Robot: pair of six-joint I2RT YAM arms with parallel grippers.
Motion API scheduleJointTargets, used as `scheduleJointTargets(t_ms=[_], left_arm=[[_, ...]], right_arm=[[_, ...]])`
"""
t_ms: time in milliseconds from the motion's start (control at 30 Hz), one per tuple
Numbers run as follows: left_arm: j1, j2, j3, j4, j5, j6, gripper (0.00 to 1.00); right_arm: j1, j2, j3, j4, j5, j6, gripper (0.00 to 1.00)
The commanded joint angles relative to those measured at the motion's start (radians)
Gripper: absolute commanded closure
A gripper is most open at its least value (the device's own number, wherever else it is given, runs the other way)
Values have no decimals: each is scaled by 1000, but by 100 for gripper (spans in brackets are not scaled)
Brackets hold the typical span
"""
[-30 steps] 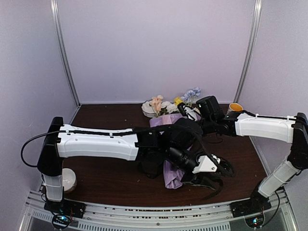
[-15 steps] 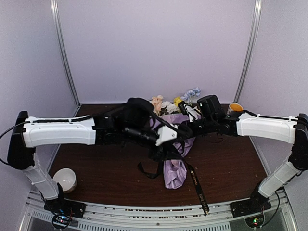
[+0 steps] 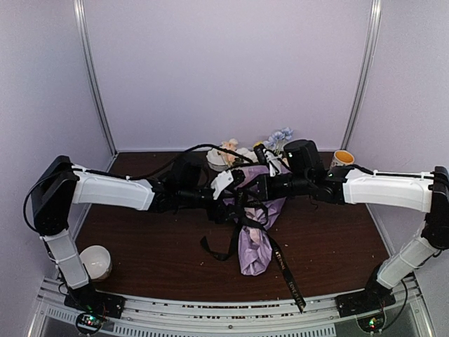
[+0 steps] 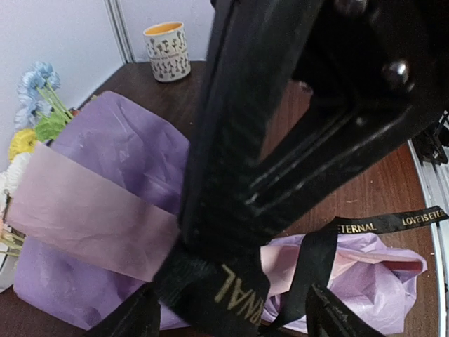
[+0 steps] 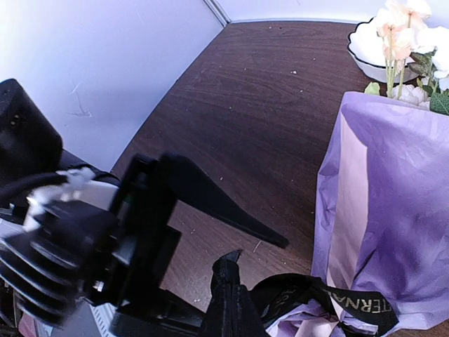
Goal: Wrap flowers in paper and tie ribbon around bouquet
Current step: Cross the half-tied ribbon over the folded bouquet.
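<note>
The bouquet lies mid-table, lilac-pink paper rolled into a cone round the flowers, whose heads stick out at the far end. The black ribbon loops round the cone, and one tail runs to the front edge. My right gripper is shut on the ribbon above the paper. My left gripper stands open just left of it, and its fingers straddle the right fingers and the lettered ribbon without touching them.
A patterned mug stands at the back right and shows in the left wrist view as well. A white dish sits behind the bouquet. A white bowl rests near the left arm's base.
My left gripper opened and swung from the front right back to the centre beside the right gripper. The ribbon tail it held now lies toward the front edge. The right arm barely moved.
</note>
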Motion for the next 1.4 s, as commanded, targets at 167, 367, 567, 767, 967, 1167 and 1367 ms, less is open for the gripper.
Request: scheduleJointTargets(t_ms=[167,367,567,767,967,1167,1367], left_arm=[[3,107,81,116,79,-1,56],[7,113,64,115,107,-7,100],[15,113,64,126,114,-22,100],[18,111,66,130,124,-26,100],[25,104,63,125,126,-26,100],[32,104,65,128,141,-29,100],[35,110,59,130,141,-36,100]], right_arm=[[8,1,-14,35,-15,19,100],[-5,-37,-6,-67,42,-50,80],[-106,-59,-55,-140,99,-79,53],[-158,94,45,-283,48,-180,71],[-157,168,71,-268,-66,-242,56],[-156,206,79,-257,-114,-238,63],[-154,168,50,-260,-158,-242,59]])
